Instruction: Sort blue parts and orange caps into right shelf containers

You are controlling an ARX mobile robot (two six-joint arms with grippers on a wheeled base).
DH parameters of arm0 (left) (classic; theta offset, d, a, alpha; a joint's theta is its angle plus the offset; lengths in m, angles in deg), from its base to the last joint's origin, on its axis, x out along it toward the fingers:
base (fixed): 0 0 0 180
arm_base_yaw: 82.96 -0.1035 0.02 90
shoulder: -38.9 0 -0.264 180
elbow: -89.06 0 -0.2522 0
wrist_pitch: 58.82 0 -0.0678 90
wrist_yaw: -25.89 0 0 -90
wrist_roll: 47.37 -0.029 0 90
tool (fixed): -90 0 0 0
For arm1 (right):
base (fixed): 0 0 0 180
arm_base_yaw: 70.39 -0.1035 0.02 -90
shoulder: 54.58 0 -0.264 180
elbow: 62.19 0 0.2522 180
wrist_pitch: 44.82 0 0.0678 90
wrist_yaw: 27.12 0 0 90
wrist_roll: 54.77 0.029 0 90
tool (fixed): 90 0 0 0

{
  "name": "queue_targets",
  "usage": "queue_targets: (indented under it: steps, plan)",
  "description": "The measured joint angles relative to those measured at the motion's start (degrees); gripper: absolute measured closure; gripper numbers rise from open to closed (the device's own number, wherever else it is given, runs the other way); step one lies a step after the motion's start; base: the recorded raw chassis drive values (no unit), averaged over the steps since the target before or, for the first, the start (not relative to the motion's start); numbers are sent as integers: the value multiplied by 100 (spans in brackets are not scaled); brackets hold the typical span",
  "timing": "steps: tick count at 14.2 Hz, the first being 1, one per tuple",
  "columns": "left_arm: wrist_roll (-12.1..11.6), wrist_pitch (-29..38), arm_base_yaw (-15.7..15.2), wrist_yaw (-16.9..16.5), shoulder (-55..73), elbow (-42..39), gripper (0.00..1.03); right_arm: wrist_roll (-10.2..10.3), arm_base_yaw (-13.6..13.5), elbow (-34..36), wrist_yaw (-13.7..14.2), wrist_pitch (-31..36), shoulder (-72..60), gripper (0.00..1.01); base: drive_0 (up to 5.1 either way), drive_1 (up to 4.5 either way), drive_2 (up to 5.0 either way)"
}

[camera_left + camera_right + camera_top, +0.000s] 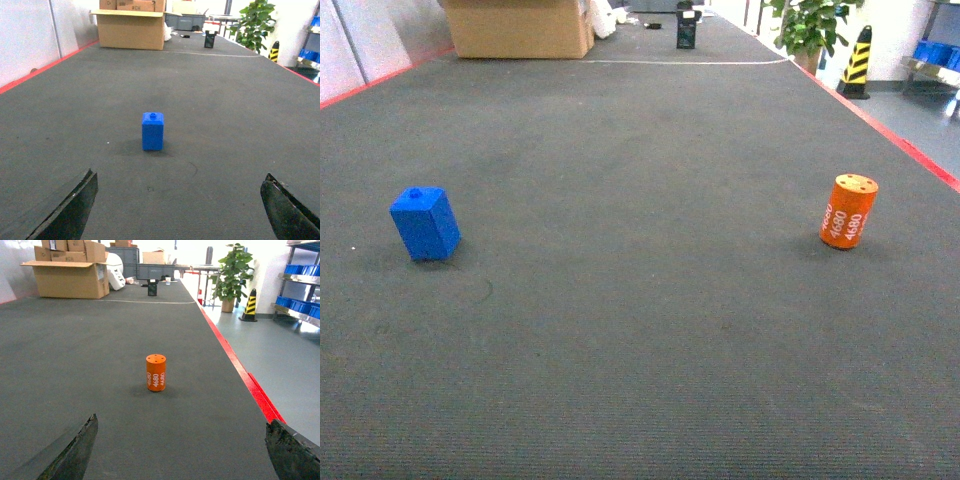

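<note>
A blue part (425, 224) stands on the dark grey mat at the left, also seen as the blue part (152, 131) straight ahead of my left gripper (180, 200), which is open and empty a short way behind it. An orange cap (848, 211) marked "4680" stands upright at the right. The same orange cap (156, 372) is ahead of my open, empty right gripper (182, 442). Blue shelf containers (301, 270) sit on a steel shelf (300, 315) at the far right. Neither gripper shows in the head view.
A red strip (240, 372) edges the mat on the right, with grey floor beyond. Cardboard boxes (518, 27) stand at the far end. A potted plant (810, 25) and a yellow-black cone (858, 62) stand at the far right.
</note>
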Motion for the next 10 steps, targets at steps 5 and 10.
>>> queue_targets:
  steps: [5, 10]
  plan:
    - [0, 0, 0, 0, 0, 0, 5, 0, 0, 0, 0, -2, 0, 3, 0, 0, 0]
    - [0, 2, 0, 0, 0, 0, 5, 0, 0, 0, 0, 0, 0, 3, 0, 0, 0]
